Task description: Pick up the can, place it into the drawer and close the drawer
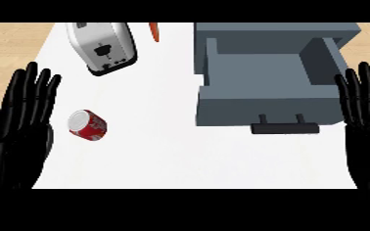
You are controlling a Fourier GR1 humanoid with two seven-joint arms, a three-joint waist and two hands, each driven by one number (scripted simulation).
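Note:
A red can (87, 125) with a silver top stands upright on the white counter (180, 156), left of centre. At the back right a grey drawer (267, 85) stands pulled open, its inside bare and its dark handle (285, 127) facing me. My left hand (25, 122) rests open at the left edge, fingers up, just left of the can and apart from it. My right hand (357, 107) rests open at the right edge, beside the drawer's right wall.
A silver toaster (103, 46) stands at the back left of the counter. An orange object (154, 31), partly cut off by the view, lies just right of it. Wooden floor (22, 39) shows beyond the counter's left edge.

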